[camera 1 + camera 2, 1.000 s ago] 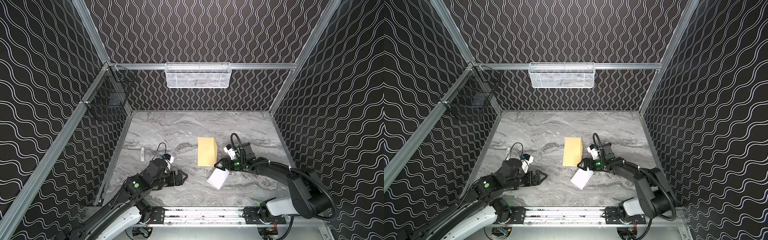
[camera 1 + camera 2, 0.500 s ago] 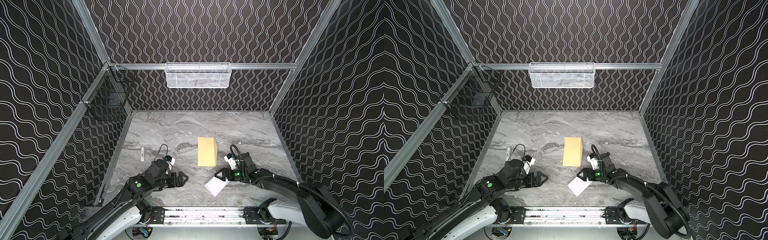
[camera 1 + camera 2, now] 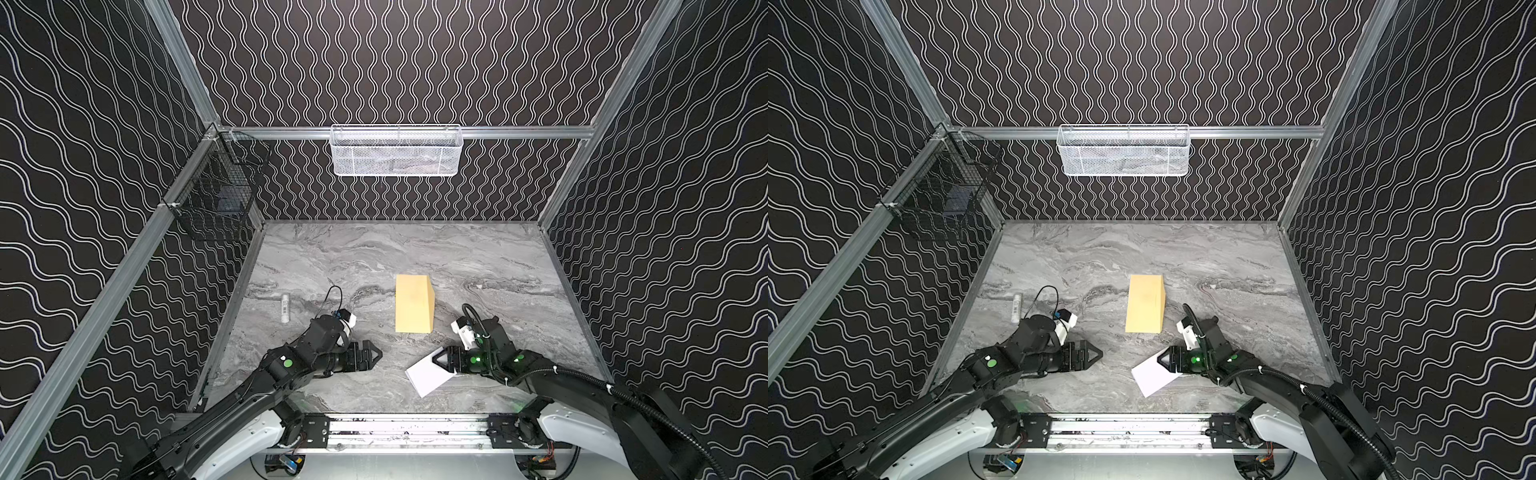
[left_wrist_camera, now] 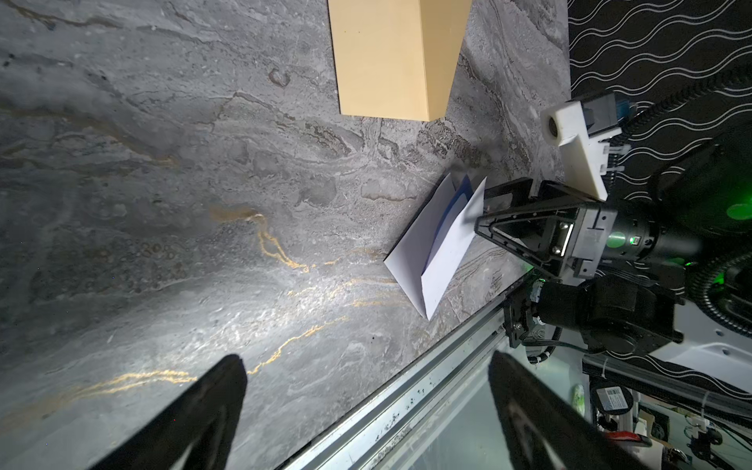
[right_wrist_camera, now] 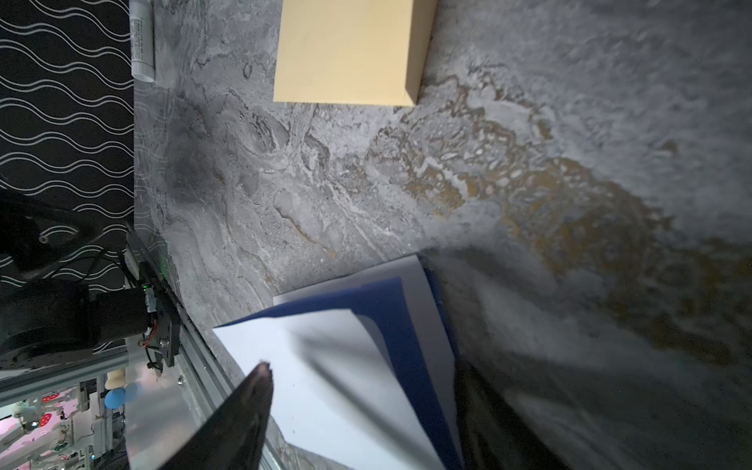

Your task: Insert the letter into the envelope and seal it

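Near the tabletop's [image 3: 332, 257] front edge, pinch the light, floppy letter [image 3: 426, 374] (flap lifting) by its edge with the right claw [image 3: 437, 359], part-open astride it; leave the left claw [image 3: 377, 355] wide.

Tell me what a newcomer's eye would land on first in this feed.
The tan envelope lying flat in the middle of the grey marble table stands out most. Nearer the front edge, the folded white letter sits between the open jaws of the right pincer, while the left pincer hovers open and empty to its left.
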Robot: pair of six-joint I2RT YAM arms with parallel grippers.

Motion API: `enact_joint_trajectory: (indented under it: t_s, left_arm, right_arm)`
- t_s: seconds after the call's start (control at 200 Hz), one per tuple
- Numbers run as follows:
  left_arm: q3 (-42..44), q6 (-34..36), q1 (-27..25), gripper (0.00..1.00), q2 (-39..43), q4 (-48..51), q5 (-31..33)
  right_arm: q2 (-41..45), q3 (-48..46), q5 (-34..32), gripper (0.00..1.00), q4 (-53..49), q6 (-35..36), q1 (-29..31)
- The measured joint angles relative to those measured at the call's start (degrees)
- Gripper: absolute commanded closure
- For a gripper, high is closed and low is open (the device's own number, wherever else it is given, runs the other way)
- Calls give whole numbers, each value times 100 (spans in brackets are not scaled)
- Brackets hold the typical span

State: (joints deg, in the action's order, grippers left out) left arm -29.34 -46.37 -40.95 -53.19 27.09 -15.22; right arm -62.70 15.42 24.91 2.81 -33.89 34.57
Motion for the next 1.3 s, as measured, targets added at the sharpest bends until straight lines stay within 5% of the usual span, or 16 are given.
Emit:
enact_joint_trajectory:
  t_s: [0.315,0.44,0.671,0.951,1.301]
  left_arm:
    - [164,-22,-11,5,-280,-387,-87]
    - [197,-44,-37,6,-498,-656,-160]
    - [304,-238,-234,7,-1143,-1300,-234]
    - [243,-319,-474,8,-1659,-1773,-227]
    - [389,-1268,-654,4,-1003,-2293,-31]
  right_arm:
    - [179,-240,-4,45,203,-389,299]
    - [153,-278,9,59,229,-468,358]
    - [122,-437,94,100,525,-684,398]
    - [-24,-483,157,100,807,-909,407]
    - [577,-144,-592,100,1019,-1941,411]
